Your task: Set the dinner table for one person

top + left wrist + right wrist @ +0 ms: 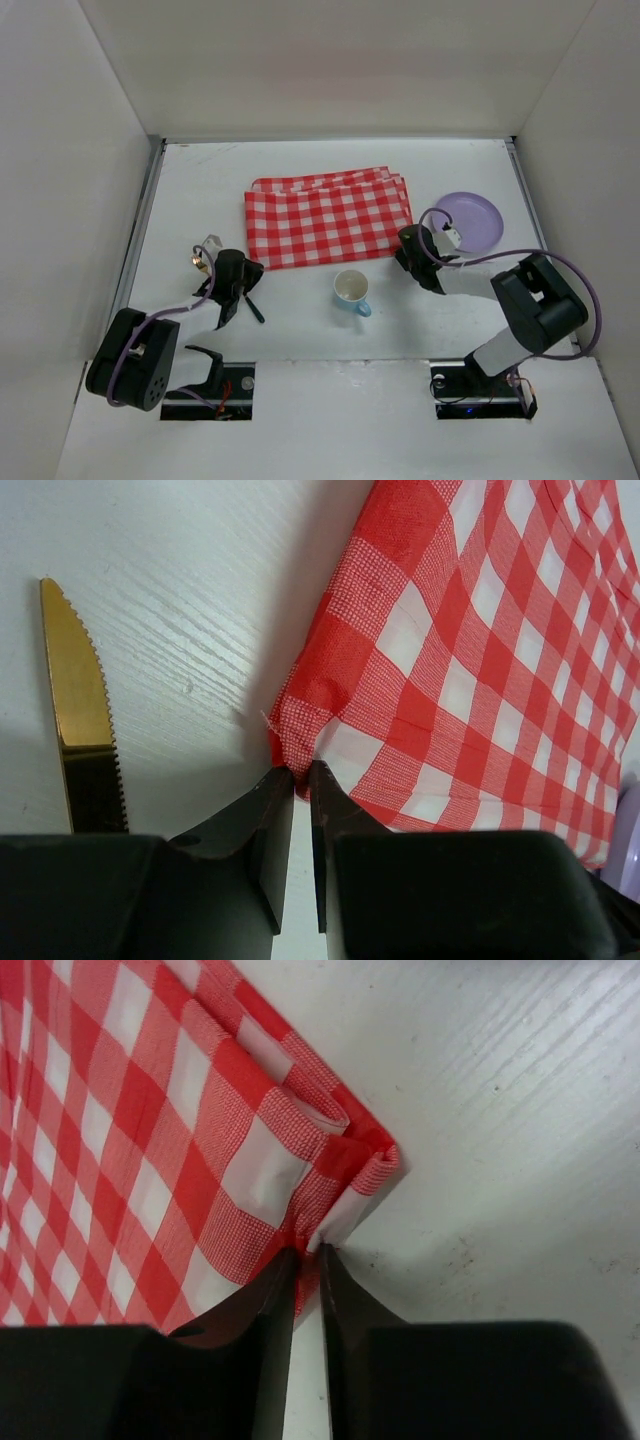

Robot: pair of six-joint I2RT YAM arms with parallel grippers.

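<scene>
The dinner table (200, 190) lay beneath both arms, with the cloth (330, 222) laid lengthwise along its far edge. The cloth's near corners were pinched by the left gripper (300, 775) and the right gripper (308, 1252), jaws almost closed.

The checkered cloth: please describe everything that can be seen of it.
The checkered cloth is thin woven fabric in red and white squares, folded into several layers whose edges show at the far side and right corner. It lies on the dinner table, slightly skewed. The left gripper pinches its near left corner in its jaws, the right gripper its near right corner. Nothing rests on it.
</scene>
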